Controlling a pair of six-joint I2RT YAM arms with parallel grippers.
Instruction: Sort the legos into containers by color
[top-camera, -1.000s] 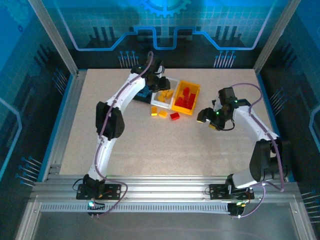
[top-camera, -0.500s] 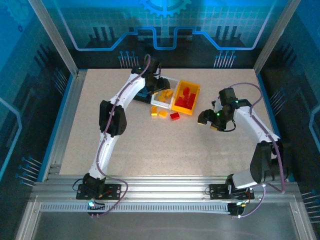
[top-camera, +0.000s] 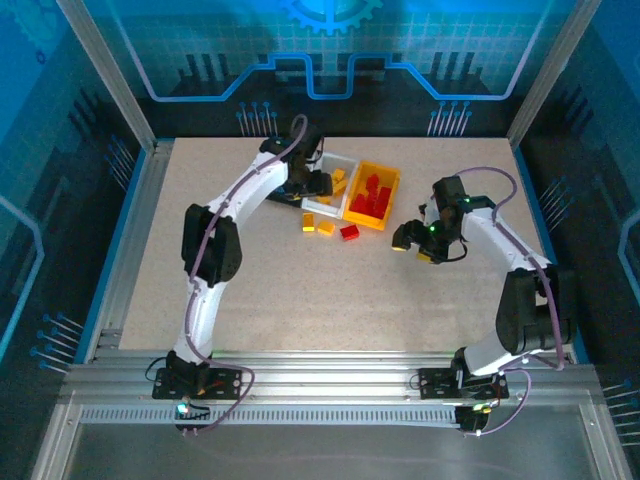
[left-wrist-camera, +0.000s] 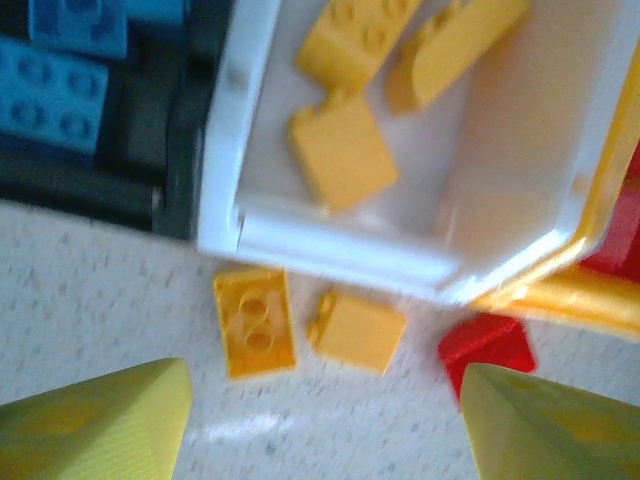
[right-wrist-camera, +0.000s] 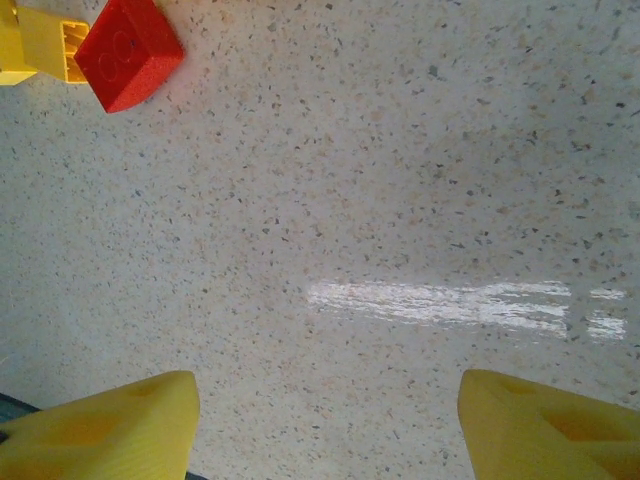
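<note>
Three joined containers stand at the back of the table: black (top-camera: 288, 197), white (top-camera: 322, 208) and orange-yellow (top-camera: 368, 222). My left gripper (top-camera: 312, 186) hovers over the black and white ones, open and empty (left-wrist-camera: 325, 420). Below it the white bin (left-wrist-camera: 330, 250) holds three yellow legos (left-wrist-camera: 342, 152), and the black bin (left-wrist-camera: 80, 185) holds blue legos (left-wrist-camera: 50, 95). Two yellow legos (left-wrist-camera: 254, 322) (left-wrist-camera: 360, 332) and a red one (left-wrist-camera: 487, 345) lie on the table before the bins. My right gripper (top-camera: 410, 240) is open over bare table (right-wrist-camera: 325, 420), right of the red lego (right-wrist-camera: 128, 52).
The orange-yellow bin holds several red bricks (top-camera: 372, 195). An aluminium frame rail (top-camera: 140, 220) borders the speckled table (top-camera: 330, 300) on the left. A yellow brick (right-wrist-camera: 35, 45) lies beside the red one in the right wrist view.
My left gripper has opened and its arm has shifted a little to the left and nearer over the bins. The right gripper has hardly moved.
</note>
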